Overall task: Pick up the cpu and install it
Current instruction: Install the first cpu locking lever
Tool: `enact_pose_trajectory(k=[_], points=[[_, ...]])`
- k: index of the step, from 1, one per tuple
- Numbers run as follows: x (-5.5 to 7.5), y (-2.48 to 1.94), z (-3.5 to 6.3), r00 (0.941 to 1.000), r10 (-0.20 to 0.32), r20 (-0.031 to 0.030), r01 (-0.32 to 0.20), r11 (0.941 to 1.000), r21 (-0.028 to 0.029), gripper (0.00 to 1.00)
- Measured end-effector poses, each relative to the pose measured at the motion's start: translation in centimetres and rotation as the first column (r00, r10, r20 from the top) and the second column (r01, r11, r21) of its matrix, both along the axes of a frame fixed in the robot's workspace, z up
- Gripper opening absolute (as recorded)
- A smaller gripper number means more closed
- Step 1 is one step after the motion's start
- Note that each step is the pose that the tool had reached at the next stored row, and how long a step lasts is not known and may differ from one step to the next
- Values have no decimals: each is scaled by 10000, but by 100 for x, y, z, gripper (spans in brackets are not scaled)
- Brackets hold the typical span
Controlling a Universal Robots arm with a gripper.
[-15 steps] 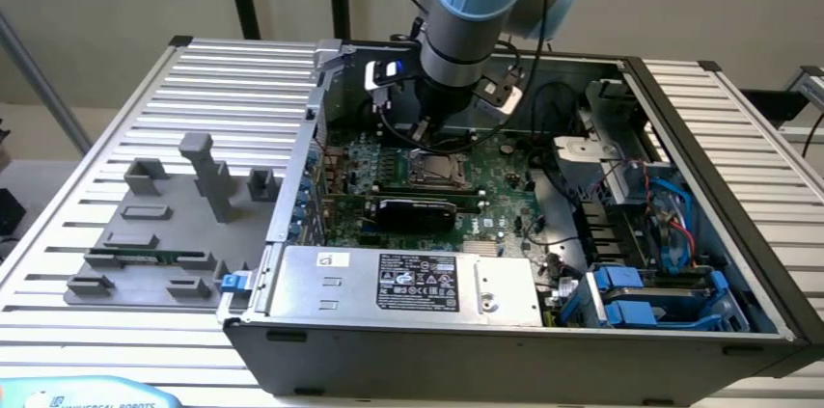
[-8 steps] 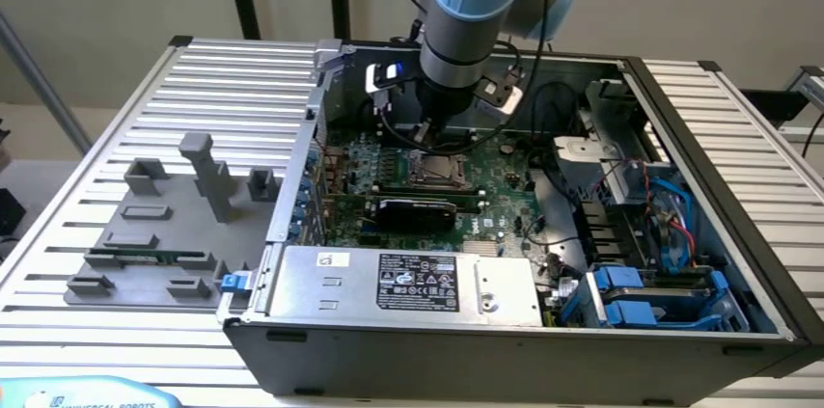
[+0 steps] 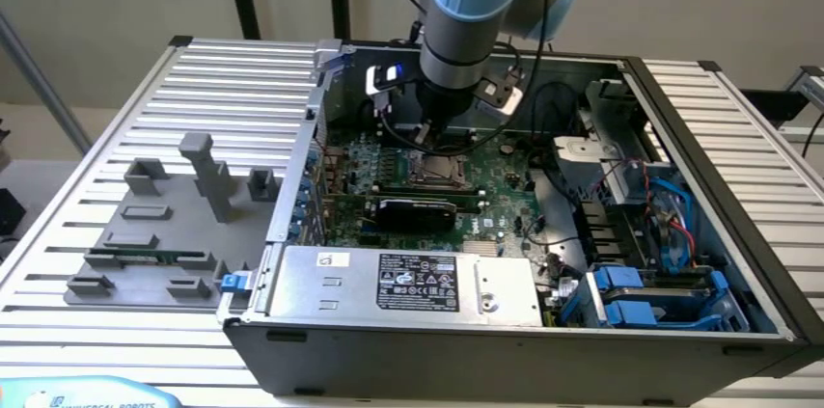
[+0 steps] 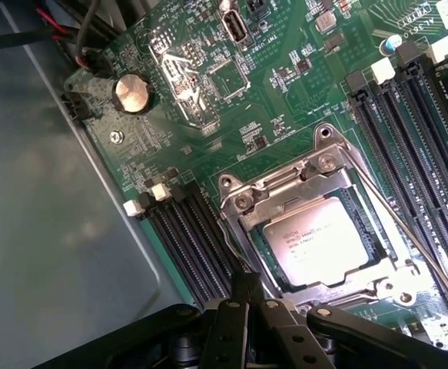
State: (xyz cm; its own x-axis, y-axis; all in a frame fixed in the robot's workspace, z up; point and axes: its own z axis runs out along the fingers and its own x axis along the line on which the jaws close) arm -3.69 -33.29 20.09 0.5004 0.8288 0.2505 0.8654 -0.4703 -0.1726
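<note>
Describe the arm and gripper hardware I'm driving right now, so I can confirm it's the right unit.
The arm has a light-blue joint cap over a grey cylindrical body, with black cables running beside it and a small box glowing blue at the wrist. The gripper is matte black, built of angular linkage bars with round pivot pins, narrowing to slim fingers.

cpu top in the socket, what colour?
Silver-grey metal with dark printed text; the cpu shows best in the wrist view.
</note>
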Motion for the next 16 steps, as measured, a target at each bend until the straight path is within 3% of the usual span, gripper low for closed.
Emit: enact_pose_trajectory(k=[16], points=[[53,-1,-34,10000,0,33,0,10000,-90,11]])
